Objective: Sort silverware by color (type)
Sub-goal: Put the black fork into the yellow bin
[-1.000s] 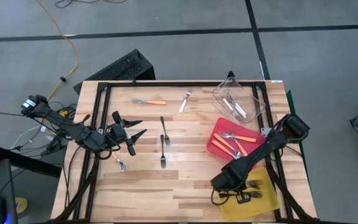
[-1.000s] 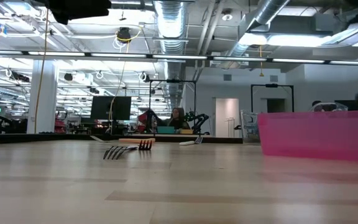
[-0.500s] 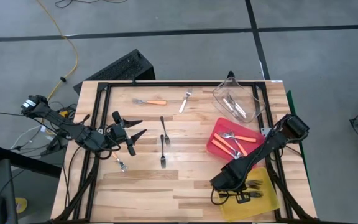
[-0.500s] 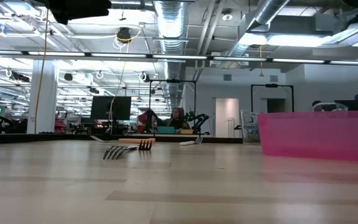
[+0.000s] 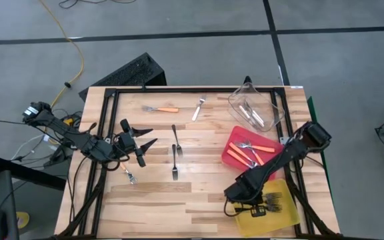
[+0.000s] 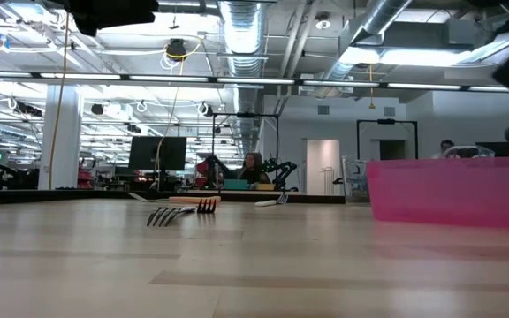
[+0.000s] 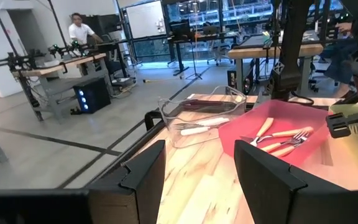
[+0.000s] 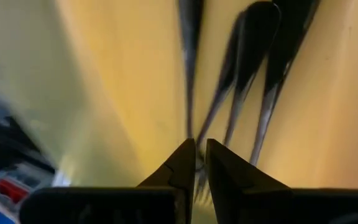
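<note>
My right gripper (image 8: 201,149) points steeply down into the yellow bin (image 5: 287,212) at the table's near right. Its fingertips stand a narrow gap apart over several black forks (image 8: 253,68). One thin black fork shaft (image 8: 188,74) runs up to the fingertips. My left gripper (image 5: 149,137) waits open above the table's left side, holding nothing. On the bare wood lie an orange-handled fork (image 5: 162,109), a pale fork (image 5: 198,109), two black forks (image 5: 175,138) (image 5: 175,165) and another orange-handled fork (image 5: 130,175). My right gripper comes from above, slanting down, with its fingertips at the near end of a black fork's shaft (image 8: 189,127) in the yellow bin. I cannot tell whether the fingers touch it. The fork lies on the bin's floor among the others.
The red bin (image 5: 232,155) with orange-handled forks sits beside the yellow one, toward the far edge. The clear bin (image 5: 239,100) with pale forks is at the far right. A black frame (image 5: 112,100) runs along the table's edges. The middle and near left of the table are bare wood.
My right arm has shifted and rolled a little over the yellow bin, staying in place. The left arm and the forks on the table have not moved.
</note>
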You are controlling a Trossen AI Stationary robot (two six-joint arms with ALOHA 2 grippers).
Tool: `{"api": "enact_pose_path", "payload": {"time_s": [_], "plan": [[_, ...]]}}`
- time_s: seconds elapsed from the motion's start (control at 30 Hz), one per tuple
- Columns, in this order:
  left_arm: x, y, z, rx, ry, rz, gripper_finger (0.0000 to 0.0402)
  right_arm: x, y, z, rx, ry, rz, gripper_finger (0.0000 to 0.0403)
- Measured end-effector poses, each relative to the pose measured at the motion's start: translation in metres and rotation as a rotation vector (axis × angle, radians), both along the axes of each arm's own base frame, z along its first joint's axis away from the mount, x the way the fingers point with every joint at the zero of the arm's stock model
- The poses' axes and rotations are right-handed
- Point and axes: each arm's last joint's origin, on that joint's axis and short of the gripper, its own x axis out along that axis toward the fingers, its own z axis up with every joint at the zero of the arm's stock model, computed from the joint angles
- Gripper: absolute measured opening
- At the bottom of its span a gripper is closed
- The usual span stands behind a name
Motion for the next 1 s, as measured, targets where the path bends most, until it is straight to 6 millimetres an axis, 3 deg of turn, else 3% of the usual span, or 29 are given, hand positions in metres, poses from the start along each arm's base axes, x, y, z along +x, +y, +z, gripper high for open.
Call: {"api": "enact_pose_path", "payload": {"time_s": [0.27,0.6,0.8,1.0], "plan": [[-0.004,0.001,0.006,-0.067,-0.045,-0.109,0.0178,0.002,-0.016,0.056,0.007,-0.089,-0.023,0.0066],[-0.001,0.023,-0.002,-0.184,0.021,-0.171,0.0178,-0.011,-0.052,0.132,-0.134,-0.564,-0.120,0.0066],[0.001,0.040,-0.009,-0.250,0.069,-0.138,0.0178,-0.006,-0.074,0.161,-0.156,-0.870,-0.151,0.0067],[0.002,0.053,-0.011,-0.291,0.080,-0.106,0.0186,-0.002,-0.098,0.175,-0.269,-1.035,-0.126,0.0067]]}}
